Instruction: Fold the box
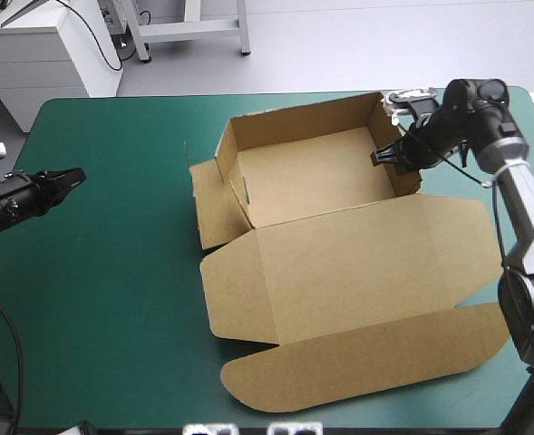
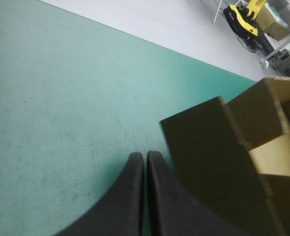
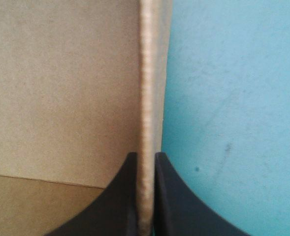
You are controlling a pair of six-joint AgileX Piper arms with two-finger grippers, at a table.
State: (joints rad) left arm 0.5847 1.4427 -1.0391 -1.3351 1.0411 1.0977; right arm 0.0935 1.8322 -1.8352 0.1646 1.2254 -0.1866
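The table's teal-green cover (image 1: 112, 299) is the broadest thing before me, smooth and faintly scuffed where my left wrist camera looks across it (image 2: 61, 108).

On it, right of the middle, lies the box (image 1: 312, 172), cut from matte brown board. Its far part stands as an open tray with raised walls and nothing inside. The lid (image 1: 357, 263) stretches flat from the tray's near edge toward the near side of the table and ends in a long tuck flap (image 1: 366, 358) with rounded corners. A side flap (image 1: 210, 208) hangs off the tray's left wall.

My right arm rises from the near right, bends at the elbow and reaches in over the tray's right wall. My right gripper (image 1: 395, 156) pinches that wall. Its black fingers (image 3: 130, 196) are all but together (image 3: 145, 155), and the board's pale, fibrous cut edge (image 3: 147, 98) runs up between them. The tray's inside face is on one side and the cover on the other.

My left arm is held well above the table at its left edge, pointing right. My left gripper (image 1: 76, 175) has its fingers pressed together into one point (image 2: 145, 155) with nothing in them. It is well apart from the box in the high view, and the box's dark outer wall (image 2: 209, 157) lies ahead of it and to one side.
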